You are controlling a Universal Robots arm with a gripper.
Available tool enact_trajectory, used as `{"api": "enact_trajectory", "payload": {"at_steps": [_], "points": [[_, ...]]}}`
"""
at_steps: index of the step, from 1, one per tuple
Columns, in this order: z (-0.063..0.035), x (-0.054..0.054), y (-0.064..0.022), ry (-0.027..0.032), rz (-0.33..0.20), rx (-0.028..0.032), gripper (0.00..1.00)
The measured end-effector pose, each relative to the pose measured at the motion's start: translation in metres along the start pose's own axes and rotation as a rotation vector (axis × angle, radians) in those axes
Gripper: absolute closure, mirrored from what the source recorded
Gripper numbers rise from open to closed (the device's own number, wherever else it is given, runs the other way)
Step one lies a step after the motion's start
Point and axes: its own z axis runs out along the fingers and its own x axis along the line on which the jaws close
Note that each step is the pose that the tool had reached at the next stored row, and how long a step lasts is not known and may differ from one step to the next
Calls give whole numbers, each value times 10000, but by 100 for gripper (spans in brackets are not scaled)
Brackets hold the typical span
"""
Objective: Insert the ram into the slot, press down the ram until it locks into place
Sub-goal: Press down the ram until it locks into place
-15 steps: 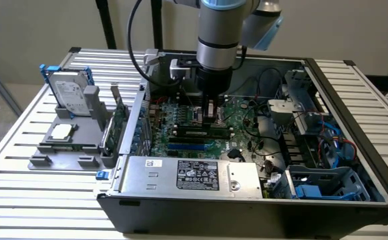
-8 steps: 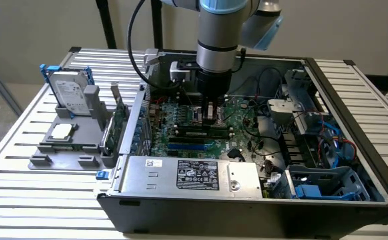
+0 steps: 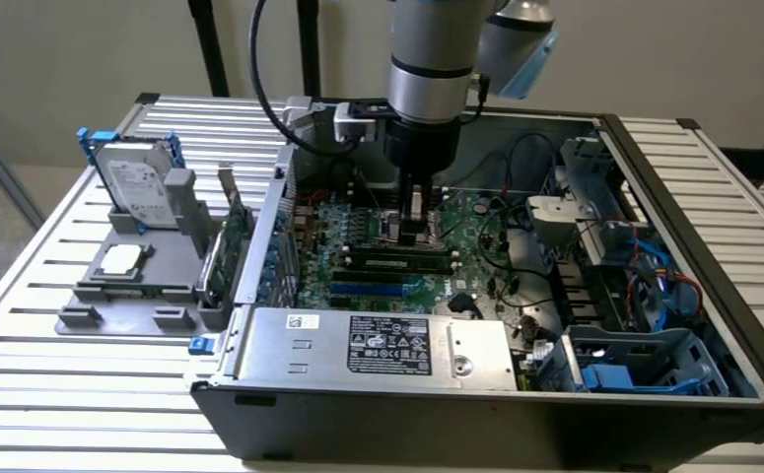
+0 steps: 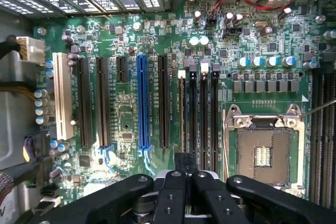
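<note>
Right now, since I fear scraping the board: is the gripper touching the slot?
Cannot tell. In the exterior view the gripper hangs low over the slot, but its own tip hides any contact or gap.

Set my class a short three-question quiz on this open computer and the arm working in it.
1. True or false: the CPU socket holds a processor.
2. The grey tray stands on the exterior view's: A left, B right, C middle.
3. Fill in: the gripper hangs over the ____.
Key: 1 false, it is bare; 2 A; 3 motherboard.
</note>
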Motion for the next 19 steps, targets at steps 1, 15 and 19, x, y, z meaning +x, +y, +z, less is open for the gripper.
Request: {"api": "enact_trajectory", "payload": {"at_steps": [1,15,19], "points": [[-34,3,1,0,0,-1,89],[-66,5,-3,-1,0,-1,89],[-72,6,-4,-2,0,-1,89]]}}
